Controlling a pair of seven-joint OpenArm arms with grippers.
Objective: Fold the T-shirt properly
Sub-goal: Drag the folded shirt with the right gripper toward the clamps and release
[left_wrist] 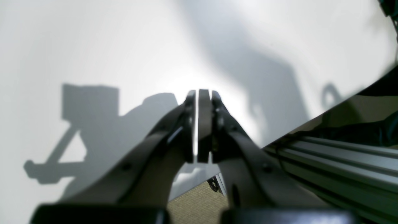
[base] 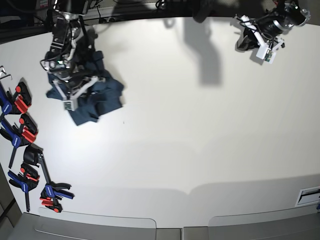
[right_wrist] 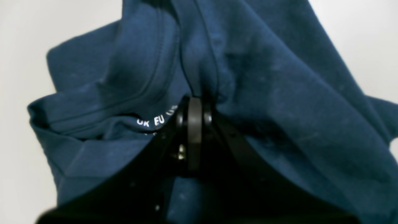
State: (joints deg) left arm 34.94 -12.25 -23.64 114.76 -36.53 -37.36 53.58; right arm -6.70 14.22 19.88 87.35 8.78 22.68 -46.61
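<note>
The T-shirt (base: 92,97) lies crumpled in a dark heap on the white desk (base: 200,130), directly under and around the right claw (right_wrist: 195,104). In the right wrist view that claw has its jaws pressed together on a ridge of the navy cloth, just beside the ribbed collar (right_wrist: 124,102), where a few white printed letters show on the inside of the neck. Cloth bunches up on both sides of the jaws and beyond them, with no flat panel anywhere.

The left claw (left_wrist: 203,93) is well apart from the shirt, at the far corner of the desk. Its jaws are pressed together on nothing, with only bare desk and its own shadow ahead of it.

By my reading, the task has barely begun: no fold is made, and the sleeves and hem cannot be told apart in the heap. What is left is nearly everything: spreading the shirt flat, bringing the left claw over to help, then folding the sides and the length.

A row of clamps (base: 22,135) lies along the desk edge, near the right claw's side.
</note>
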